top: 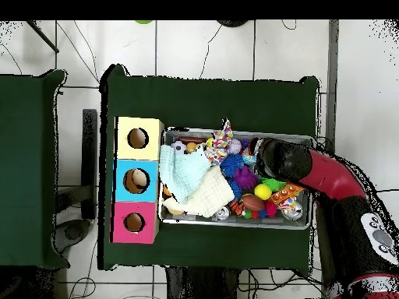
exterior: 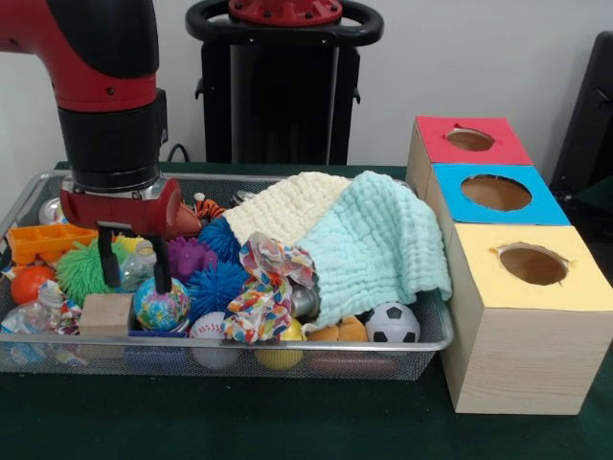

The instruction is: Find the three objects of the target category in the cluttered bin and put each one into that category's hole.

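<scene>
My gripper [exterior: 137, 286] hangs open over the left end of the wire bin [exterior: 421, 347], its two black fingers [exterior: 108, 259] spread apart with nothing held. Just under the right finger sits a globe-patterned ball [exterior: 161, 307]. A wooden block [exterior: 105, 313] and a green spiky ball [exterior: 81, 271] lie beside the left finger. Further balls show in the bin: a soccer ball [exterior: 393, 323], a baseball [exterior: 208, 326], a yellow ball [exterior: 280, 356], an orange ball [exterior: 29, 284] and blue spiky balls [exterior: 215, 286]. In the overhead view the arm's head [top: 282, 160] hides the fingers above the bin [top: 234, 220].
Three boxes with round holes stand in a row right of the bin: red [exterior: 469, 140], blue [exterior: 495, 193], yellow [exterior: 533, 264]. A cream cloth [exterior: 287, 206] and a mint cloth [exterior: 378, 244] cover the bin's right half. An orange tray [exterior: 48, 240] and a patterned rag [exterior: 263, 287] lie among the toys.
</scene>
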Controlling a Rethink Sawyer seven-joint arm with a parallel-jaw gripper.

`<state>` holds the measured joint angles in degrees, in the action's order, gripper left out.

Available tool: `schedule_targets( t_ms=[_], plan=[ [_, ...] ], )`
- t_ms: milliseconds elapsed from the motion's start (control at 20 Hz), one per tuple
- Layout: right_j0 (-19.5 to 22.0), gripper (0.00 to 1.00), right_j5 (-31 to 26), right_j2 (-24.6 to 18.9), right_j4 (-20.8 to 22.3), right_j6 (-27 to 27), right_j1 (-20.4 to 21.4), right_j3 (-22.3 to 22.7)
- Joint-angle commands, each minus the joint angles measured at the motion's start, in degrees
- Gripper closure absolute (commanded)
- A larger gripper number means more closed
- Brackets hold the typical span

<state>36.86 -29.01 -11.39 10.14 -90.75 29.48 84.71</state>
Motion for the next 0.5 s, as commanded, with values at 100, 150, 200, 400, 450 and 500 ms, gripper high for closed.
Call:
schedule_targets(
  t_ms=[100,150,200,400,450,500],
  plan=[
    [-0.5,0.0,-8.2,-1.0,2.2,0.7,0.3,4.1],
    [-0.5,0.0,-8.3,-1.0,2.3,0.8,0.5,4.3],
    [-0.4,0.0,-8.4,-0.9,2.4,0.8,0.7,4.5],
    [-0.5,0.0,-9.4,-0.2,2.8,1.0,1.6,5.4],
    [-0.5,0.0,-9.3,-0.2,2.9,1.0,1.7,5.5],
    [-0.4,0.0,-9.0,-0.1,3.1,1.1,1.6,5.6]
  ],
)
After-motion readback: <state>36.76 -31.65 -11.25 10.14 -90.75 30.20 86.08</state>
